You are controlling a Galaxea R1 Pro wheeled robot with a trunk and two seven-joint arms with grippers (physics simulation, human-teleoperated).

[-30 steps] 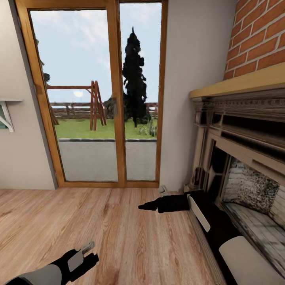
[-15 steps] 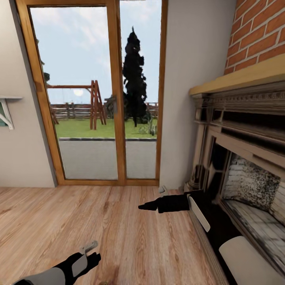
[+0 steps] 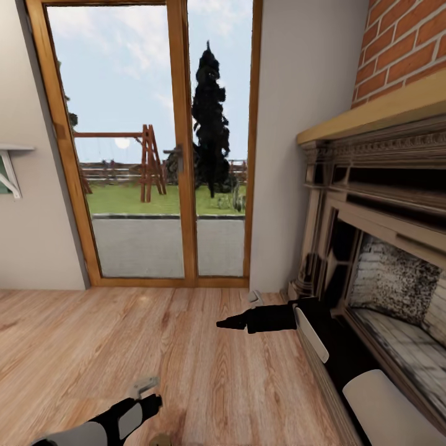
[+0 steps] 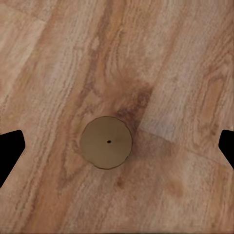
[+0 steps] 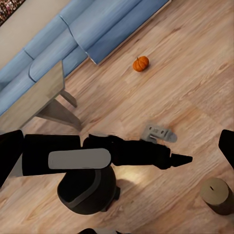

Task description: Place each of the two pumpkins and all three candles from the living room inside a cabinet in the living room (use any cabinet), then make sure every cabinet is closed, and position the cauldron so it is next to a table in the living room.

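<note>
Left gripper (image 4: 117, 146) wide open, empty over a brown candle (image 4: 106, 142) on the floor (image 4: 170, 58); no writing anywhere.

We see a bright-orange pumpkin (image 5: 141, 63) on streaky honey-brown floorboards (image 3: 204, 359), a tan-brown candle (image 4: 106, 142), a blue sofa (image 5: 73, 34), red brickwork (image 3: 406, 49), and black-and-grey arms.
</note>
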